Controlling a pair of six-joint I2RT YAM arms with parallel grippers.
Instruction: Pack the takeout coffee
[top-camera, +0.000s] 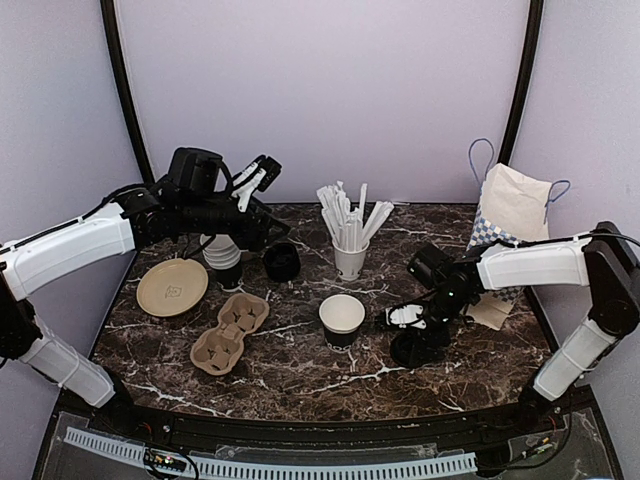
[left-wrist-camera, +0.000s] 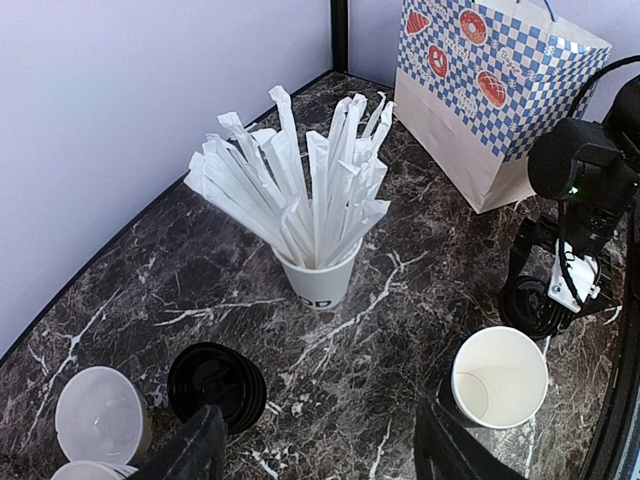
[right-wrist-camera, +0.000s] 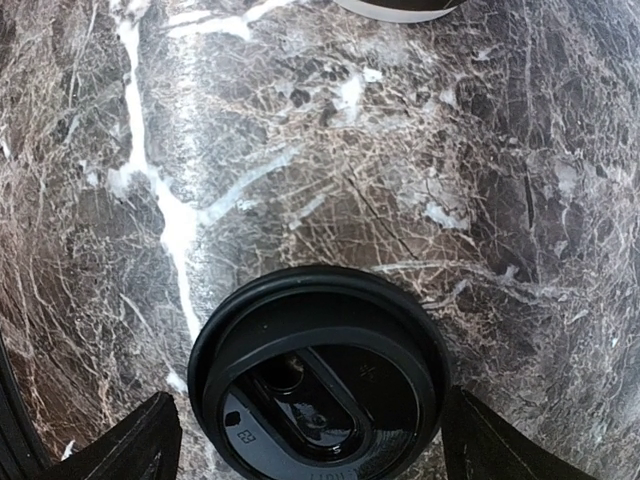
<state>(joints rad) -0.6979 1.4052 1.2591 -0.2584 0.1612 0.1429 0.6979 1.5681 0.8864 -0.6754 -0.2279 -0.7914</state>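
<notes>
We see a loose black lid lying on the dark marble worktop (top-camera: 300, 375) at about 4 o'clock from the worktop's middle. The right gripper (top-camera: 408, 318) hangs straight over it. In the right wrist view the lid (right-wrist-camera: 320, 385) fills the lower half, with one finger at its 9 o'clock and the other at its 3 o'clock. The fingers stand apart around the lid, very close to the rim, and we cannot tell whether they touch it. An open black cup with a white inside (top-camera: 342, 318) stands near the middle, just at 9 o'clock of the lid and apart from it. A white cup full of wrapped straws (top-camera: 350, 262) sits at its 12 o'clock. The checkered paper bag (top-camera: 510, 205) stands upright at 2 o'clock, by the back wall. The left gripper (top-camera: 255, 175) is raised over the far left, fingers apart and holding nothing. Below it lie a low stack of black lids (top-camera: 281, 260) at 11 o'clock and a stack of cups just at its 9 o'clock. A tan plate (top-camera: 172, 287) lies at 9 o'clock and a cardboard cup carrier (top-camera: 230, 330) at 8 o'clock, both carrying nothing.
</notes>
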